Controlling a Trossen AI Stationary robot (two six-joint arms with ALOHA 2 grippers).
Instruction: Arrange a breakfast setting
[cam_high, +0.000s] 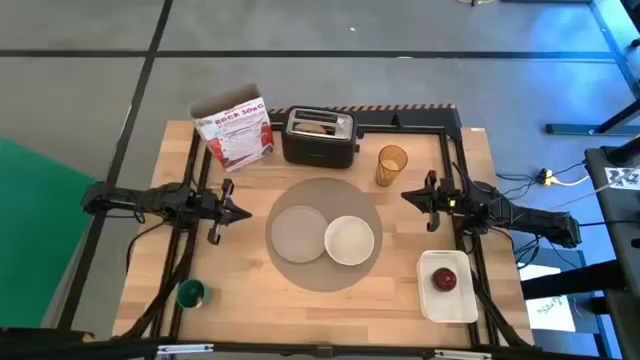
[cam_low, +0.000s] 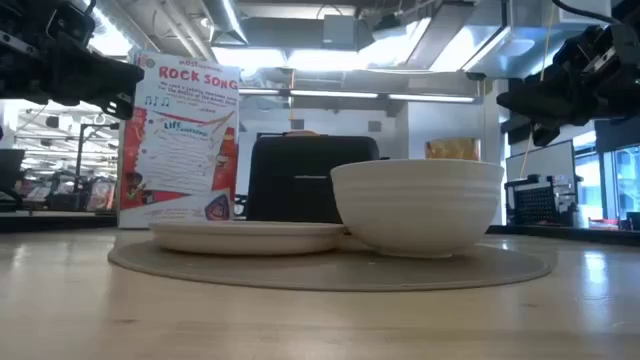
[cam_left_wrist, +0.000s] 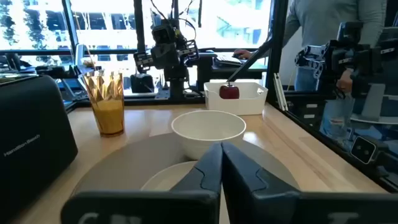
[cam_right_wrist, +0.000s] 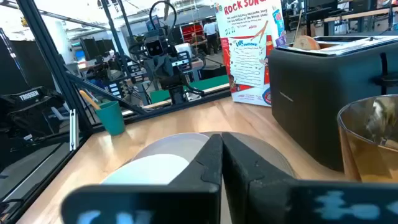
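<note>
A large round grey mat (cam_high: 322, 190) lies mid-table. On it rest a small grey plate (cam_high: 297, 232) at its left and a white bowl (cam_high: 349, 240) at its right. An amber cup (cam_high: 391, 164) stands upright beyond the mat. A red apple (cam_high: 444, 280) lies in the white tray (cam_high: 447, 303). Ring-shaped bread (cam_high: 316, 127) sticks out of the black toaster (cam_high: 320, 139). My left gripper (cam_high: 240, 212) hovers shut left of the mat. My right gripper (cam_high: 408, 196) hovers shut right of the mat.
A red and white "Rock Song" box (cam_high: 236, 132) stands at the far left by the toaster. A small green cup (cam_high: 191, 293) stands near the front left corner. Black frame rails (cam_high: 420, 127) run along the table's far and side edges. A person (cam_left_wrist: 323, 31) stands beyond the table.
</note>
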